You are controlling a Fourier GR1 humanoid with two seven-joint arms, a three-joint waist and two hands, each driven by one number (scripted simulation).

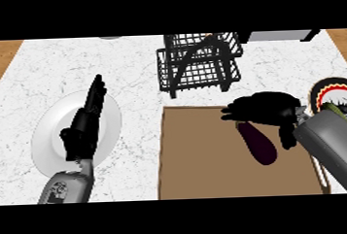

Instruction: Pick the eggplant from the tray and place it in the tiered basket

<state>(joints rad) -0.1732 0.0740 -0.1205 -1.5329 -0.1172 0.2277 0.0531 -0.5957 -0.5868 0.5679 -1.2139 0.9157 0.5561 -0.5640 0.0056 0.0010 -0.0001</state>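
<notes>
Eggplant looks smooth, slippery and a bit heavy, so the right hand, fingers nearly straight just above it and holding nothing, should grab its fat middle.

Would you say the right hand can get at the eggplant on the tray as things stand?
Probably yes: the right hand hovers by the stem end of the eggplant, which lies alone on the brown tray, uncovered.

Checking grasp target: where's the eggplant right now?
In the head view, the dark purple eggplant lies on the right part of the flat brown tray, just below the black right hand and in front of the black wire tiered basket.
</notes>
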